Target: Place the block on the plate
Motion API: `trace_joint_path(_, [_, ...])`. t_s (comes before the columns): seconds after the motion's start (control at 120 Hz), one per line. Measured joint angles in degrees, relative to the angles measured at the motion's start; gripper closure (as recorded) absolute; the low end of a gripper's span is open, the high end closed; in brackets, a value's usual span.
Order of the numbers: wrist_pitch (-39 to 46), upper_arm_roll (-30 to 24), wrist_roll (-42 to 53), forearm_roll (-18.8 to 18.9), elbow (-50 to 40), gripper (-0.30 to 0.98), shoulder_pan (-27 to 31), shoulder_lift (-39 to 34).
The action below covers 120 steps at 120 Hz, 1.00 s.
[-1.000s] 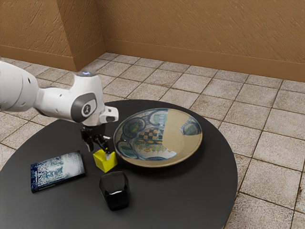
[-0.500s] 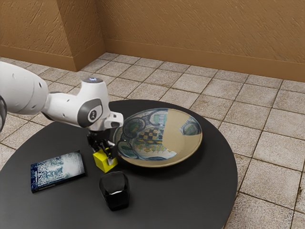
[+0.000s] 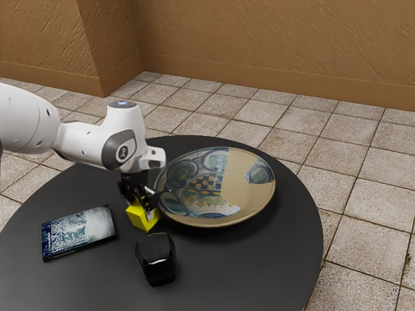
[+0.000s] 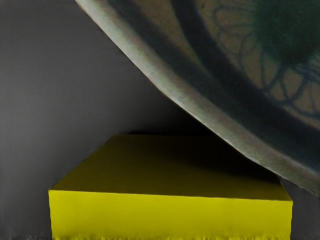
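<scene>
The black gripper [image 3: 141, 200] is low over the table in the exterior view, right at the yellow block [image 3: 142, 219] and overlapping its upper part. Beside them lies the large patterned plate [image 3: 224, 188], its rim close to the block. The block stands on the table, outside the plate. From the wrist view, the block [image 4: 170, 215] is large at the lower edge, just under the hand, and the plate's rim [image 4: 165, 95] passes over its far corner. How the gripper stands on the block cannot be made out.
A dark-covered book [image 3: 78, 232] lies on the round black table [image 3: 214, 272], toward the exterior view's left. A glossy black object [image 3: 155, 259] stands close to the block, on the side nearer the exterior camera.
Over the last second my hand has come down and toward the exterior view's right, onto the block, then shifted slightly back left. The block now looks slightly turned.
</scene>
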Motion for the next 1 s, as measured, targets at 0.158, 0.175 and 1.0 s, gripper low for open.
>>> trace_joint_path(0.158, [-0.38,0.08,-0.63,0.63,-0.12,0.44,0.11,-1.63])
trace_joint_path(0.175, [-0.49,0.09,-0.70,0.72,-0.15,0.44,0.11,-1.94])
trace_joint_path(1.0, [-8.26,-4.81,-5.12,8.87,15.18,0.46,-5.64,-0.41])
